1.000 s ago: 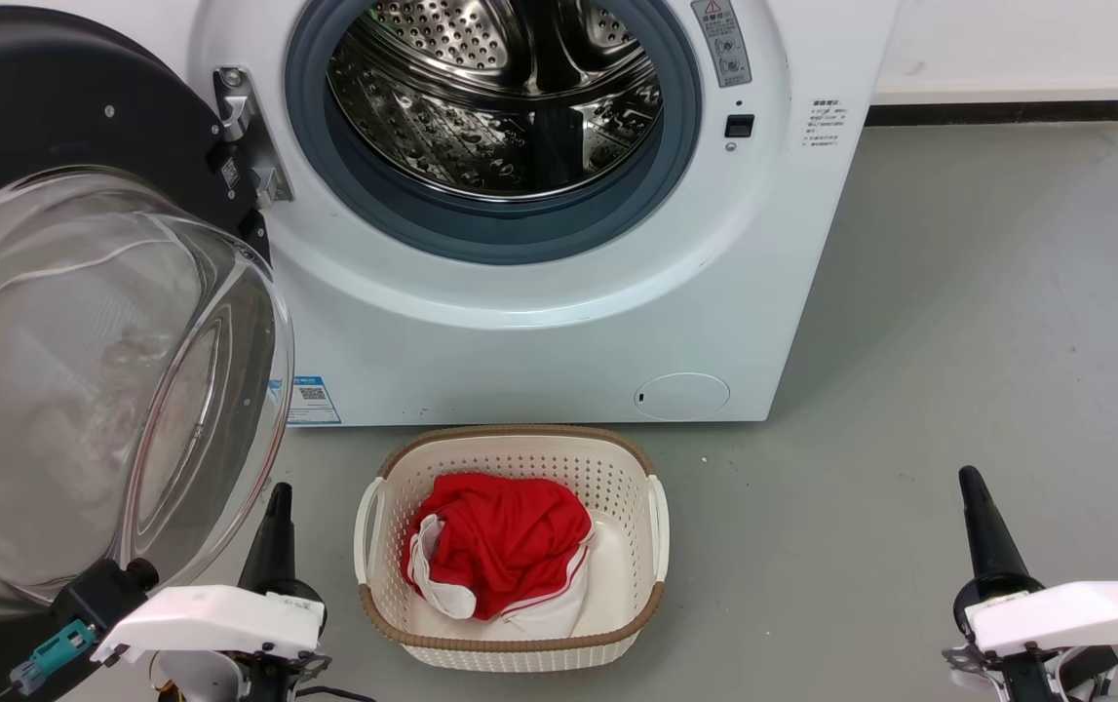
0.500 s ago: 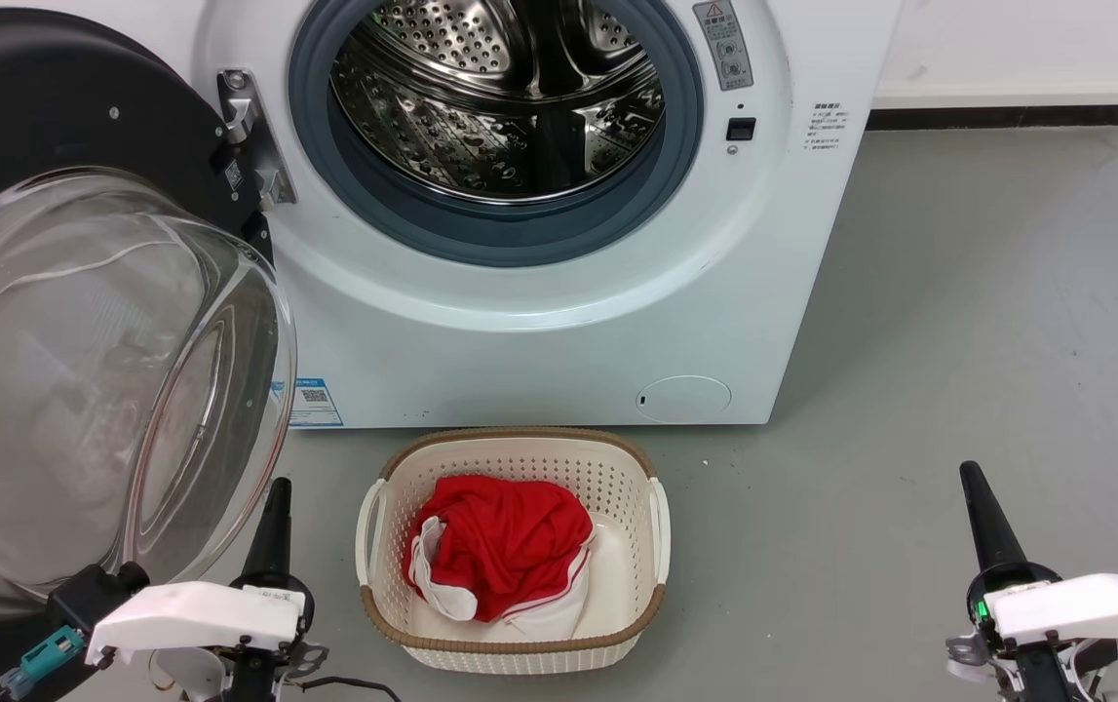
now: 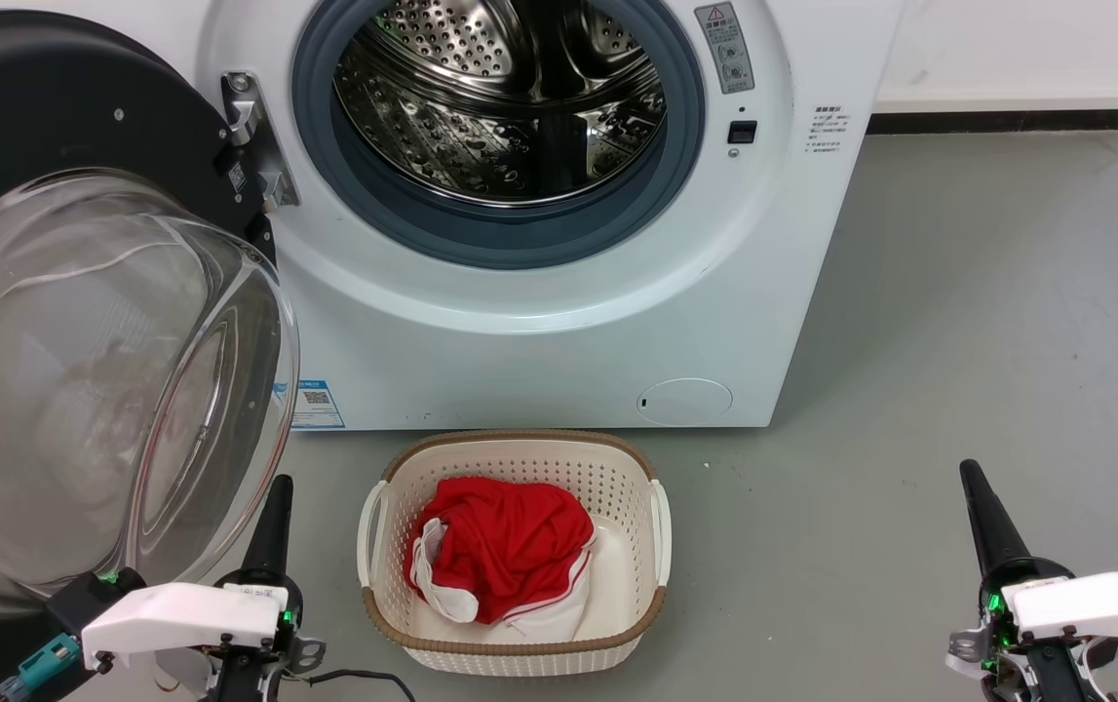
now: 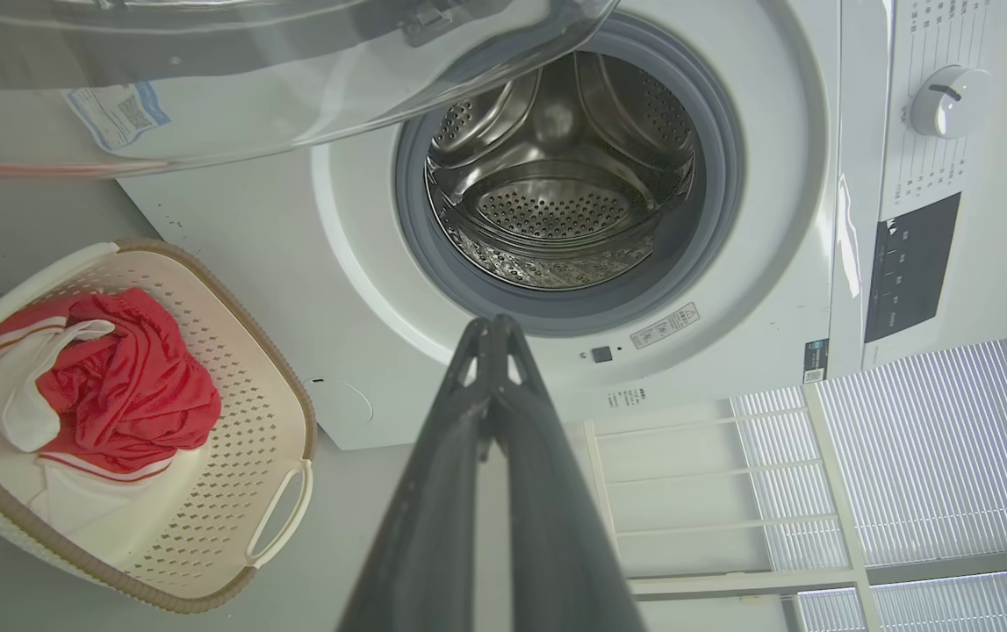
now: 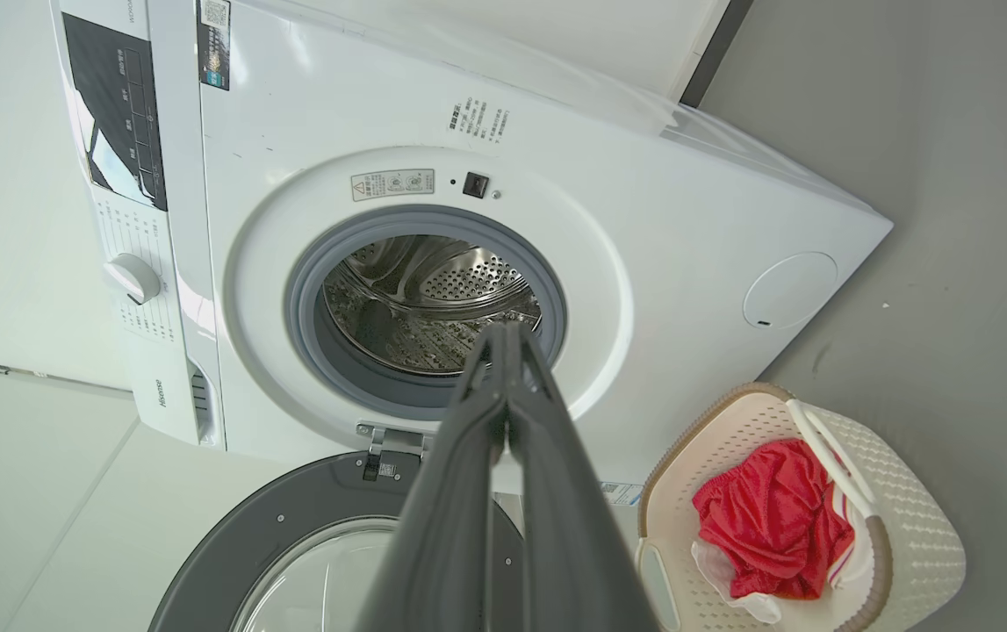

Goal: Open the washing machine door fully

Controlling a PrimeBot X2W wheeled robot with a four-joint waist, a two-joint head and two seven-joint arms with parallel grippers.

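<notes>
I see 2 hands low in head view: L hand [image 3: 278, 497] and R hand [image 3: 973, 487], both pinched closed, empty. Btwn them is 1 basket [image 3: 515, 441] w/ 1 red garment [image 3: 505, 546]. The 1 washing machine door [image 3: 32, 117] is swung open just above L hand, clear of its fingers. Behind is the 1 washing machine [image 3: 539, 341], drum [image 3: 500, 97] exposed.

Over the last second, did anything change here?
Very little. The whole head view slid down slightly, so the camera moved, not the things. Small green lights came on at both grippers. The left gripper and right gripper stayed low with jaws shut, holding nothing. The door stayed swung wide open; the basket stayed put.
</notes>
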